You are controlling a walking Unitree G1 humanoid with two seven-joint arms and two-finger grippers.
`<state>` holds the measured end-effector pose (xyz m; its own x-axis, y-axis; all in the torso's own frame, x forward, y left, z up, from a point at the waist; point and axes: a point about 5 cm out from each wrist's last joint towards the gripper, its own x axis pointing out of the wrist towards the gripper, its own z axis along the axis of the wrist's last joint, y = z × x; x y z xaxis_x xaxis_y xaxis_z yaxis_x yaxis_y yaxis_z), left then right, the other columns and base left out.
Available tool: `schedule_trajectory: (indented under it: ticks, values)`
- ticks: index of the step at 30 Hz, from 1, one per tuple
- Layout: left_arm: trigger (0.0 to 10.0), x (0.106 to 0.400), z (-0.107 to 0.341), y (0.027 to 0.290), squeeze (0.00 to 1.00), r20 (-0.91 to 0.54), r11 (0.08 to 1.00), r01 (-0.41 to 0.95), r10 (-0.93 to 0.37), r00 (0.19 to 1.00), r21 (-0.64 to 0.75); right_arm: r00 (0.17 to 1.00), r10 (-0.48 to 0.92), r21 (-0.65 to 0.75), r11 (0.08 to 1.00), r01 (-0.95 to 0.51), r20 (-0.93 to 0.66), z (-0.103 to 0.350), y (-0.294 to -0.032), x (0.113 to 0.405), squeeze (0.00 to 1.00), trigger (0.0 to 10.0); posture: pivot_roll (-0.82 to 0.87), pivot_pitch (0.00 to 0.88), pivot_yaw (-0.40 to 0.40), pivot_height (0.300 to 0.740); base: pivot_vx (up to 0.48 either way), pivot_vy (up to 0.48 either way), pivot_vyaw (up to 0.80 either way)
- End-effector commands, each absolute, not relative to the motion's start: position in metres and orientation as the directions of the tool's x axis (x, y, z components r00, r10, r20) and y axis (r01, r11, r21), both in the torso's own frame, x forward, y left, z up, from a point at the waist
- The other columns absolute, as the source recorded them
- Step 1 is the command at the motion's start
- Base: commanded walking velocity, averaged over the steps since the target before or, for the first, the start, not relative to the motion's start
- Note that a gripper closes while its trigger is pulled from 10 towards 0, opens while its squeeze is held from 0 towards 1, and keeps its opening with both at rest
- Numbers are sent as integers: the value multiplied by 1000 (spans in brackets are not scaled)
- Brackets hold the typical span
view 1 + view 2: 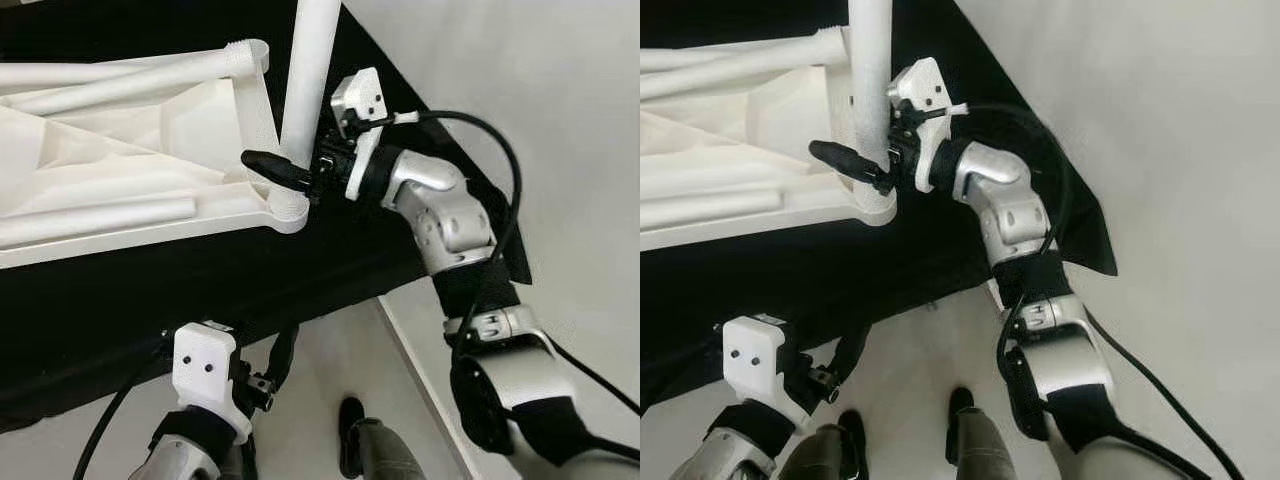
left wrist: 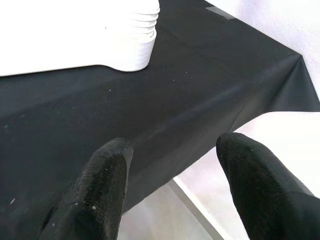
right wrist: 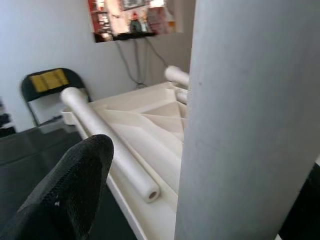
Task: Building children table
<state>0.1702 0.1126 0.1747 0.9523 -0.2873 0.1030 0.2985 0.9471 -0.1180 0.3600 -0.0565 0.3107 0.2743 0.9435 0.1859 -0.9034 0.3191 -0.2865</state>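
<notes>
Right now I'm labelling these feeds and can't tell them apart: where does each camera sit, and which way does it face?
Left eye view: on the head, looking down at the upturned white tabletop on black cloth; both silver arms show.
Right eye view: same head, same scene; right tool around the upright table leg.
Left wrist view: along the left tool, facing the cloth's edge.
Right wrist view: against that leg, facing loose legs.
Shared: leg and tabletop.
</notes>
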Motion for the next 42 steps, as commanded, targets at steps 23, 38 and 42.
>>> schedule_trajectory:
  ticks: [23, 38, 42]
  values:
    - [10000, 161, 172, 109, 0, 74, 944, 298, -290, 954, -143, -91, 994, -279, -70, -958, 63, 310, -66, 361, 0, 0, 27, 387, -64, 740, 0, 0, 0]
    - [10000, 155, 173, 109, 0, 64, 943, 294, -288, 956, -153, 842, 522, -140, 832, -537, -132, 204, -71, 329, 0, 0, 4, 418, -77, 740, 0, 0, 0]
    - [10000, 156, 172, 109, 0, 60, 943, 296, -290, 955, -151, 794, 601, -87, 789, -608, -90, 212, -43, 341, 0, 0, 9, 401, -75, 740, 0, 0, 0]
